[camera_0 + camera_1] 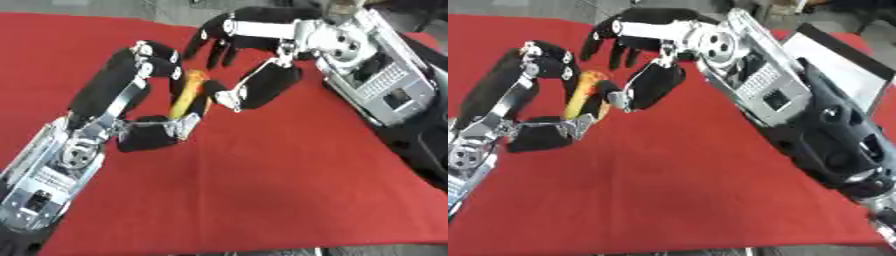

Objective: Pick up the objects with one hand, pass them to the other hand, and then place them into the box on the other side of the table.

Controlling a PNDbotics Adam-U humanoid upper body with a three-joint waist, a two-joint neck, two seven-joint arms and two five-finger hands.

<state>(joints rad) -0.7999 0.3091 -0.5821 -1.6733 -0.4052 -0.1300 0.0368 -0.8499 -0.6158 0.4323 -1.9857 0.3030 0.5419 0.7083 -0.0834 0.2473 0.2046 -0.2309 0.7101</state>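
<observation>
Between left hand [131, 107] and right hand [262, 65], half-hidden yellow-orange object [186, 95].

The yellow-orange object [187, 96] is partly hidden behind the left hand [140, 95] and the thumb of the right hand [262, 75]; its identity and lower end cannot be told. The box [846, 70] is cut off by the right edge, its interior unseen.

just a red tablecloth [262, 190] covering the whole table, with grey floor [105, 6] showing up around 12 o'clock.
</observation>
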